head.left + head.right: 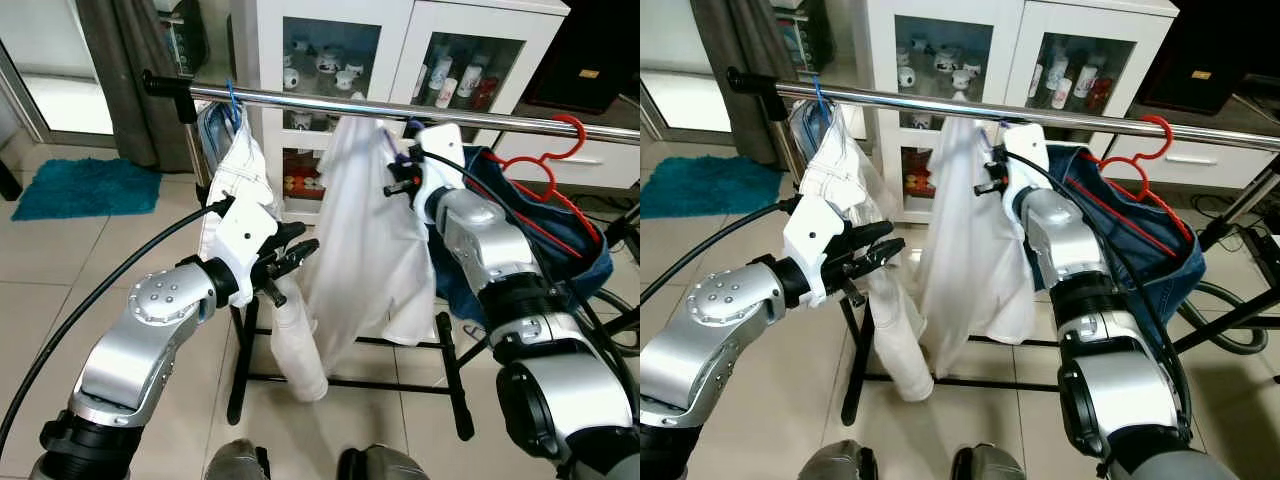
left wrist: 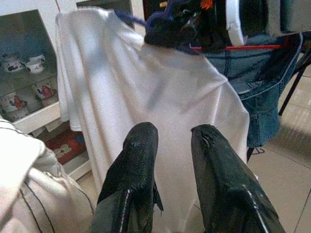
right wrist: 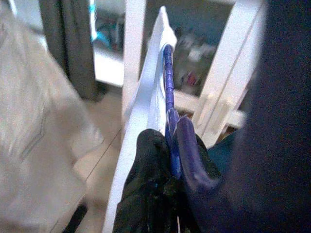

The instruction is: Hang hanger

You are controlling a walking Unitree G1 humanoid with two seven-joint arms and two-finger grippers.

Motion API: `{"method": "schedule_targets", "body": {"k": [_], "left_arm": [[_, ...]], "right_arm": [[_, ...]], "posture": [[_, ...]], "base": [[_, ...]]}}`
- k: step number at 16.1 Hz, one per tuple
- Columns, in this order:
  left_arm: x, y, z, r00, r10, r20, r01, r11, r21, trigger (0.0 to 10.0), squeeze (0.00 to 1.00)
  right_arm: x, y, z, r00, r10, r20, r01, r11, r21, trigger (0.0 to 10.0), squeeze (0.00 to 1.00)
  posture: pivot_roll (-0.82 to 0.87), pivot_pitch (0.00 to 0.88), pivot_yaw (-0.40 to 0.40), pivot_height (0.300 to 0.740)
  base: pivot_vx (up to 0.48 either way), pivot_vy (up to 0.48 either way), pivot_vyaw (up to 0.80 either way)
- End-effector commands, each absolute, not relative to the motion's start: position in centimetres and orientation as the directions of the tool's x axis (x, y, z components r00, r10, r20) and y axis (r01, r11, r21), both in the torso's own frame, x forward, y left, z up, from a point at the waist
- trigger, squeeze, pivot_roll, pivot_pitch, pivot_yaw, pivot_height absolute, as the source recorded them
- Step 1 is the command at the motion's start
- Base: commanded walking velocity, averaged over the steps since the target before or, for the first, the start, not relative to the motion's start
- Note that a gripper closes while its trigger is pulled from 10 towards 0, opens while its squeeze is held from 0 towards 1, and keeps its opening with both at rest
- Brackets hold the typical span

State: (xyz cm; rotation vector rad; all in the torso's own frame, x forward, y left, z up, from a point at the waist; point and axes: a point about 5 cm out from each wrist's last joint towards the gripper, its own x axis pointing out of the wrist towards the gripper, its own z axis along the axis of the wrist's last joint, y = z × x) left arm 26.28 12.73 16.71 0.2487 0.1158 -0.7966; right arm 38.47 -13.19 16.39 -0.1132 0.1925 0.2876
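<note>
I see R gripper (image 3: 167,187) clamped on purple hanger (image 3: 168,87) w/ white shirt (image 1: 365,240), just under rail (image 1: 400,108). L gripper (image 1: 295,255) slightly open, empty, beside shirt.

Bright, even daylight fills the room, glinting along the chrome rail (image 1: 400,108) and washing out the white shirt (image 1: 365,240). Head views are sharp; the right wrist view is soft and blurred, dark at one edge.
</note>
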Motion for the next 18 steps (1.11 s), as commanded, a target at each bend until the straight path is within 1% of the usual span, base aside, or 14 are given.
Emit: {"method": "schedule_targets", "body": {"k": [1, 2, 4, 7, 8, 11, 14, 15, 16, 17, 18], "left_arm": [[26.4, 12.4, 17.0, 0.690, -0.698, -0.191, 0.723, 0.667, 0.178, 10.0, 0.00], [26.4, 12.4, 17.1, 0.688, -0.700, -0.190, 0.726, 0.665, 0.178, 10.0, 0.00], [26.5, 12.3, 17.2, 0.682, -0.707, -0.190, 0.732, 0.657, 0.182, 10.0, 0.00], [26.5, 12.2, 17.2, 0.671, -0.715, -0.197, 0.741, 0.646, 0.184, 10.0, 0.00], [26.5, 12.2, 17.2, 0.668, -0.717, -0.201, 0.744, 0.642, 0.185, 10.0, 0.00], [26.4, 12.1, 17.1, 0.660, -0.721, -0.211, 0.751, 0.633, 0.185, 10.0, 0.00], [26.1, 12.2, 16.9, 0.647, -0.728, -0.226, 0.762, 0.623, 0.177, 10.0, 0.00], [26.1, 12.2, 16.9, 0.647, -0.728, -0.227, 0.762, 0.623, 0.176, 10.0, 0.00], [26.1, 12.2, 16.9, 0.646, -0.728, -0.229, 0.763, 0.622, 0.176, 10.0, 0.00], [26.2, 12.2, 16.8, 0.644, -0.729, -0.231, 0.765, 0.620, 0.175, 10.0, 0.00], [26.2, 12.2, 16.8, 0.643, -0.730, -0.233, 0.766, 0.618, 0.176, 10.0, 0.00]], "right_arm": [[39.0, -13.5, 19.1, 0.966, 0.243, -0.091, -0.250, 0.966, -0.068, 10.0, 0.00], [39.2, -13.5, 19.3, 0.969, 0.232, -0.081, -0.238, 0.969, -0.068, 10.0, 0.00], [39.9, -12.6, 20.2, 0.968, 0.234, -0.087, -0.240, 0.969, -0.063, 10.0, 0.00], [40.7, -11.3, 19.4, 0.937, 0.244, -0.250, -0.293, 0.939, -0.180, 10.0, 0.00], [41.0, -11.0, 19.2, 0.920, 0.241, -0.309, -0.300, 0.940, -0.160, 10.0, 0.00], [41.2, -10.9, 18.9, 0.893, 0.223, -0.390, -0.293, 0.947, -0.129, 10.0, 0.00], [40.9, -11.7, 17.8, 0.858, 0.195, -0.475, -0.286, 0.950, -0.127, 10.0, 0.00], [40.9, -11.8, 17.7, 0.857, 0.194, -0.478, -0.284, 0.951, -0.123, 10.0, 0.15], [40.8, -12.0, 17.5, 0.856, 0.194, -0.479, -0.280, 0.953, -0.114, 10.0, 0.62], [40.9, -12.3, 17.5, 0.860, 0.200, -0.470, -0.277, 0.956, -0.100, 10.0, 1.00], [40.9, -12.4, 17.7, 0.865, 0.212, -0.454, -0.279, 0.957, -0.085, 10.0, 1.00]], "posture": [[0.03, 0.000, -0.081, 0.740], [0.03, 0.000, -0.081, 0.740], [0.03, 0.000, -0.071, 0.740], [0.02, 0.000, -0.068, 0.740], [0.02, 0.000, -0.068, 0.740], [0.03, 0.000, -0.072, 0.740], [0.04, 0.000, -0.081, 0.740], [0.03, 0.000, -0.079, 0.740], [0.03, 0.000, -0.079, 0.740], [0.03, 0.000, -0.074, 0.740], [0.03, 0.000, -0.067, 0.740]], "base": [[0.000, 0.000, 0.00], [0.000, 0.000, 0.00], [0.000, 0.000, 0.00], [0.000, 0.000, 0.00], [0.000, 0.000, 0.00], [0.000, 0.000, 0.00], [0.000, 0.000, 0.00], [0.000, 0.000, 0.00], [0.000, 0.000, 0.00], [0.000, 0.000, 0.00], [0.000, 0.000, 0.00]]}}
